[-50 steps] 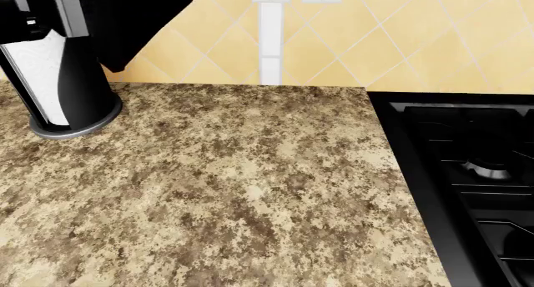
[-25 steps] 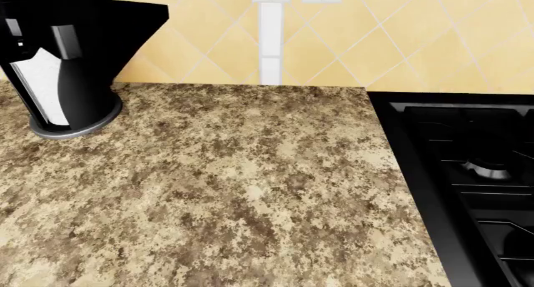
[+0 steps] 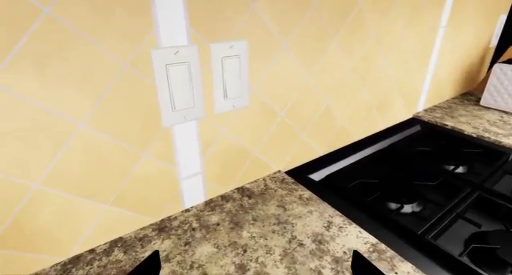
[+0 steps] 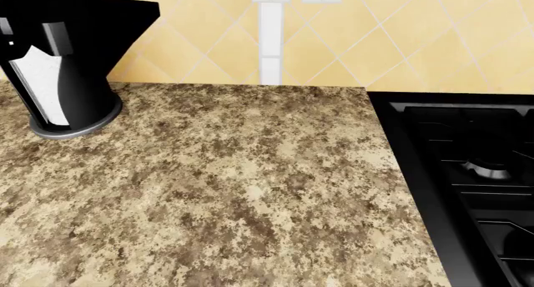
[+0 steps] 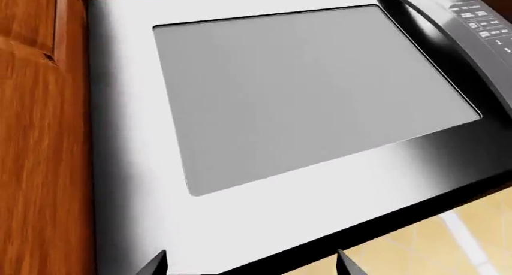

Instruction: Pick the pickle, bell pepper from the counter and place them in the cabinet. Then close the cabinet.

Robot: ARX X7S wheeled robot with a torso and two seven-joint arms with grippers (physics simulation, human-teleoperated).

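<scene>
Neither the pickle nor the bell pepper shows in any view. The speckled granite counter (image 4: pixel 234 187) lies bare in front of me. My left gripper (image 3: pixel 254 268) hangs open over the counter (image 3: pixel 256 233) near the tiled wall, with only its two dark fingertips (image 3: pixel 148 266) showing and nothing between them. My right gripper (image 5: pixel 250 264) is open too, raised in front of a microwave door (image 5: pixel 304 89), beside a wooden cabinet face (image 5: pixel 36 143). Part of my left arm (image 4: pixel 92 18) is a black shape at the head view's top left.
A paper-towel roll in a black holder (image 4: pixel 62 93) stands at the counter's back left. A black gas stove (image 4: pixel 476 174) borders the counter on the right. Two white wall switches (image 3: pixel 200 83) sit on the yellow tiled backsplash (image 4: pixel 401 43).
The black left arm at the head view's top left has drawn back leftward, uncovering more of the backsplash. The counter and the paper-towel roll have not moved.
</scene>
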